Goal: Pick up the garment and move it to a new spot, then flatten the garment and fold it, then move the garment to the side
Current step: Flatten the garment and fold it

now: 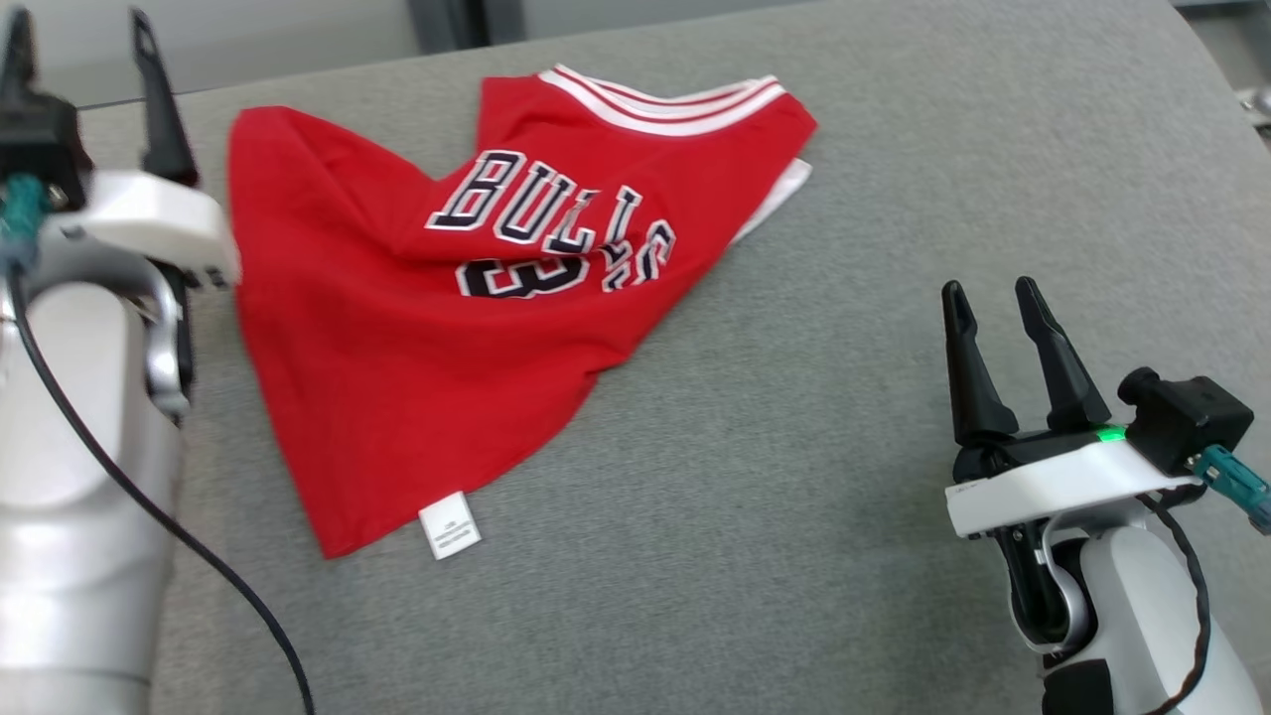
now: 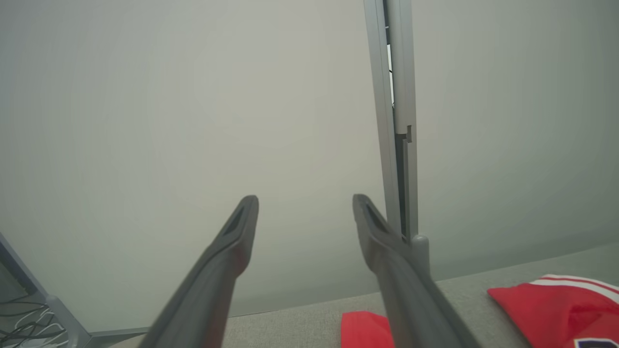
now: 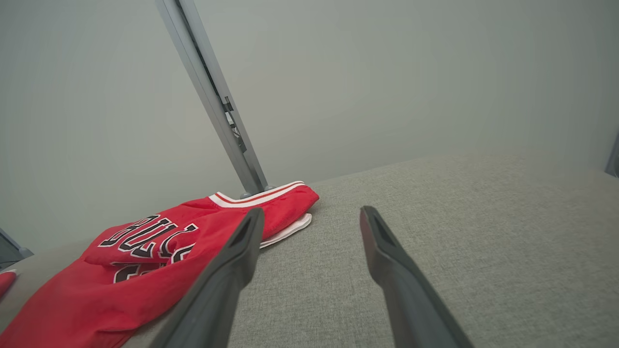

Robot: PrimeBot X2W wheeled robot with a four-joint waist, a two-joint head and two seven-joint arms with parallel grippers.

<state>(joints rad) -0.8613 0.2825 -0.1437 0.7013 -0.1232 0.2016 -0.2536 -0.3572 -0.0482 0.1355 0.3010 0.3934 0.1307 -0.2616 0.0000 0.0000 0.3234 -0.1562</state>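
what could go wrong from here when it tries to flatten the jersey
1. The jersey lies bunched, with folds across its lettering and a white layer peeking out beneath; a pinch may catch several layers.
2. The left gripper stands open beside the jersey's left edge, and its dangling cable might snag the cloth.
3. The right gripper, also open, sits apart from the jersey, so a one-sided pull could drag it askew.

The garment [image 1: 397,348], smooth red cloth with a faint sheen, lies on the worktop [image 1: 794,497], covered in coarse, matt grey weave. Its label [image 1: 450,524] looks like thin white fabric. On my right gripper [image 1: 988,290], the fingers [image 1: 1058,367] are matt dark plastic, the housing [image 1: 1053,487] glossy white plastic. Beyond the worktop's far edge, a post [image 3: 215,96] looks like smooth, dull grey metal.
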